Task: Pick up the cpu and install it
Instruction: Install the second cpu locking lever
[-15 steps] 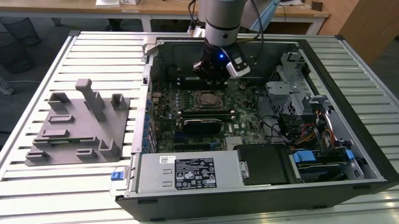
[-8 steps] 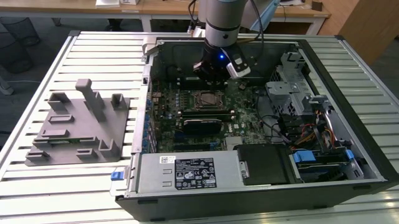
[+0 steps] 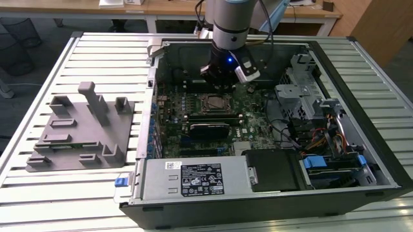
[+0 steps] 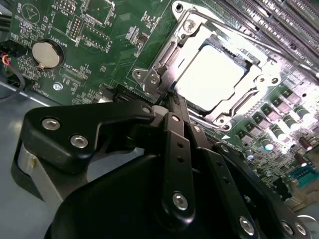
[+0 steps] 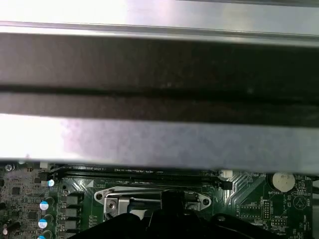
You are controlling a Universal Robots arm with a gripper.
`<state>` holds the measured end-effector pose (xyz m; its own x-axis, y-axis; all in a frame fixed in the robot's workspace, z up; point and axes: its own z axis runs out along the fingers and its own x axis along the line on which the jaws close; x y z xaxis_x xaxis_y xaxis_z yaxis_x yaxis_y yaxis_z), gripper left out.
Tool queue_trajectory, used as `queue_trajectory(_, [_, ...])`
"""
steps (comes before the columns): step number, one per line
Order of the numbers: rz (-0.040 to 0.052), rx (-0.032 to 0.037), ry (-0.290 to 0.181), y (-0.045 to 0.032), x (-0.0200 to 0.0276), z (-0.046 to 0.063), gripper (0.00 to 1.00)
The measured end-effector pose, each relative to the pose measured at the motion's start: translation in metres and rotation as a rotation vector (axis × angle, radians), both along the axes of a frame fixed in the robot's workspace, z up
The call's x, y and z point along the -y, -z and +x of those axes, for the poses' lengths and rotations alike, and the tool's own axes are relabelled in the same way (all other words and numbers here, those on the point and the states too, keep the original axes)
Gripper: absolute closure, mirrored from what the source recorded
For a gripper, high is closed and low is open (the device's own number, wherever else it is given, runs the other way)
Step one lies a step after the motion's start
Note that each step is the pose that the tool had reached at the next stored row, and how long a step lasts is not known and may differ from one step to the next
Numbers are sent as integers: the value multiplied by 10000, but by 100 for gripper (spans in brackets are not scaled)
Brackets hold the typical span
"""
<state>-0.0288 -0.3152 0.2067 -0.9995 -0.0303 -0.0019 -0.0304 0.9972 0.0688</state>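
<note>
One cpu (image 4: pixel 212 74) is seen seated in the socket frame (image 4: pixel 164 59) on the motherboard (image 4: pixel 99 45), glaring bright in the second wrist view. Just beside the frame's edge the gripper (image 4: pixel 172 99) tips are met, jaws closed together w/ nothing held. A coin battery (image 4: pixel 46 54) is shown near the socket. In the exterior view the gripper (image 3: pixel 223 87) is poised above the socket, w/ a grey tray (image 3: pixel 81 130) well apart, outside the case (image 3: pixel 361 96).

gripper (image 3: pixel 223 83) over socket (image 3: pixel 215 102) | open computer case (image 3: pixel 335 67) | grey tray (image 3: pixel 81 130) at exterior view's left
</note>
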Motion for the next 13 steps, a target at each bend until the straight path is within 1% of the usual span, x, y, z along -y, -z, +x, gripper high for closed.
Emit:
queue_trajectory(7, [0,0,0,0,52,7,89])
queue_trajectory(10, [1,0,1,-8,62,7,89])
queue_trajectory(11, [3,1,1,-34,63,7,89])
queue_trajectory(13, [13,1,0,-115,63,7,89])
